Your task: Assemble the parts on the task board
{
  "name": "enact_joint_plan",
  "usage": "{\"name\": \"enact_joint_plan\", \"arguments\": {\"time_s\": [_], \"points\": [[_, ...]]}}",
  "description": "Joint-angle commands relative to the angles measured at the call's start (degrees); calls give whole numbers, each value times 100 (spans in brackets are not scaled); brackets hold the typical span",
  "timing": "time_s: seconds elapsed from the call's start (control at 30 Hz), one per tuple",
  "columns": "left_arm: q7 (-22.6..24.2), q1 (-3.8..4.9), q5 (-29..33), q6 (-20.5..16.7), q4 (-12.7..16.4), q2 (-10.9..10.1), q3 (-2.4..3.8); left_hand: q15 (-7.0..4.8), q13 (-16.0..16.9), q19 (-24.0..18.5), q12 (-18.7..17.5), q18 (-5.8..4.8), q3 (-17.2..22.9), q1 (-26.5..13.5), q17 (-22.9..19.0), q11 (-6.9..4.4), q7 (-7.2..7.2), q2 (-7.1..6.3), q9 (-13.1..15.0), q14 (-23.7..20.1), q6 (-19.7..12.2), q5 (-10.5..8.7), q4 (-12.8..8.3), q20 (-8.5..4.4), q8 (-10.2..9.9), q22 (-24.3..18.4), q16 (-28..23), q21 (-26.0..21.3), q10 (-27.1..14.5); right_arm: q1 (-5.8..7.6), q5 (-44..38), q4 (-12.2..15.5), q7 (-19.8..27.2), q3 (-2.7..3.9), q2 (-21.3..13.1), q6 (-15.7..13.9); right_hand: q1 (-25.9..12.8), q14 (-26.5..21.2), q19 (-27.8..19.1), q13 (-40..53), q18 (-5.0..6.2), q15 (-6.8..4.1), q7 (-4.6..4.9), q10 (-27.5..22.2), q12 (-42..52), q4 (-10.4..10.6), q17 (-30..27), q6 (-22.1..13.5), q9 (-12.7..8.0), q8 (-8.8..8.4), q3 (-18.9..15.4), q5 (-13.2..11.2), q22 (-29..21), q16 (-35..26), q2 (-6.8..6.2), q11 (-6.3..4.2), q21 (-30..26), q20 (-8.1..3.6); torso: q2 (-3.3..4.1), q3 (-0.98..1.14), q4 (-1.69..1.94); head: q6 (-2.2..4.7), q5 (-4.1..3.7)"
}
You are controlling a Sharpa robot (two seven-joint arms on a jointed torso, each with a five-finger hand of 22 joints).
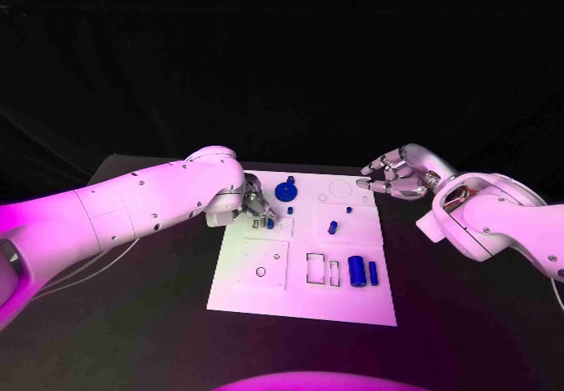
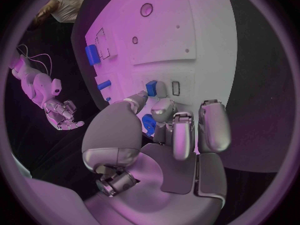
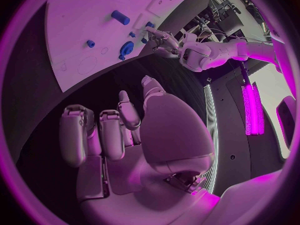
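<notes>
While my left hand (image 1: 250,204) sits over the far-left part of the task board (image 1: 300,301), it's clearly the working one: fingertips down at a small blue part (image 2: 151,88), which lies just beyond them and beside a small rectangular slot (image 2: 175,88). From the wrist view the thumb and a finger look pinched on it, or at least touching; I can't tell if it's lifted off the board. Second blue bit (image 2: 148,124) sits tucked under the fingers, closer to the palm.

Right hand (image 1: 394,177) hovers off the board's far-right corner, fingers curled in, holding nothing I can see.

Two blue cylinders (image 1: 363,271) lie near-right on the board, long axes running near-far, well apart from both hands; right hand is nearer to them.

Blue round piece (image 1: 286,191) is just right of the left hand.
</notes>
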Motion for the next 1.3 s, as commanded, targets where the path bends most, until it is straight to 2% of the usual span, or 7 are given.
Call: {"name": "enact_joint_plan", "arguments": {"time_s": [0.03,0.33,0.53,0.73,1.0,1.13,1.3], "points": [[3,-1,-39,24,26,1,3,-42,7,26,8,-84,-55,30,1409,15,8,-47,9,574,14,16,2,-14,16,8,34,29,6,-4,-30,6,30,0,-1,55,-9,372,3,-7,54,-39,7,-24,-27,11,524,28,-8,22,-33,28,907,-23,50,-35,-28,-25,4,1,3,-7,-2],[45,-1,-39,-109,35,-7,3,-42,-3,23,-1,-83,-118,10,1410,16,9,-58,11,574,16,16,22,-15,19,5,35,26,3,-6,-30,4,30,0,1,49,-9,372,3,-7,54,-39,7,-24,-27,11,524,28,-8,22,-33,28,907,-23,50,-35,-28,-25,-1,3,2,0,2],[124,-2,47,-327,126,-91,9,-46,12,18,12,-80,-552,-127,1410,11,2,-161,23,574,21,15,159,-22,28,-6,35,17,14,-7,-27,-5,41,0,4,30,-20,372,0,-8,55,-38,7,-24,-27,20,524,26,-9,23,-45,32,903,-24,48,-35,-35,-25,-6,6,5,36,27],[89,20,42,-324,276,-285,100,-46,-35,12,-39,-78,-864,-9,1408,14,7,-159,29,573,-16,17,187,-31,21,-15,33,7,-25,-8,-23,-18,43,0,0,17,-20,372,0,-8,55,-38,7,-24,-27,20,524,26,-9,23,-45,32,903,-24,48,-35,-35,-25,-5,11,4,51,24],[102,267,22,-152,280,-501,216,15,-589,-79,-577,-41,-1229,453,1393,93,98,-65,-11,568,-217,19,157,-13,-93,-209,20,-122,-351,-8,-22,-30,37,0,-9,17,-20,372,0,-8,55,-38,7,-24,-27,20,524,26,-9,23,-45,32,903,-24,48,-35,-35,-25,7,2,1,103,16],[193,378,21,-366,124,-468,231,76,-849,-144,-821,-15,-1366,598,1385,170,197,-23,-120,565,-443,18,214,18,-277,-352,13,-217,-508,-8,-22,-35,36,0,0,20,-20,372,0,-8,55,-38,7,-24,-27,20,524,26,-9,23,-45,32,903,-24,48,-35,-35,-25,9,-2,0,122,21],[213,432,-100,-541,-83,-361,237,101,-805,-130,-757,-20,-1456,646,1389,196,225,16,-187,566,-465,18,285,44,-339,-327,16,-206,-470,-8,-22,-44,38,0,16,25,-20,372,0,-8,55,-38,7,-24,-27,20,524,26,-9,23,-45,32,903,-24,48,-35,-35,-25,15,-9,-6,141,41]]}}
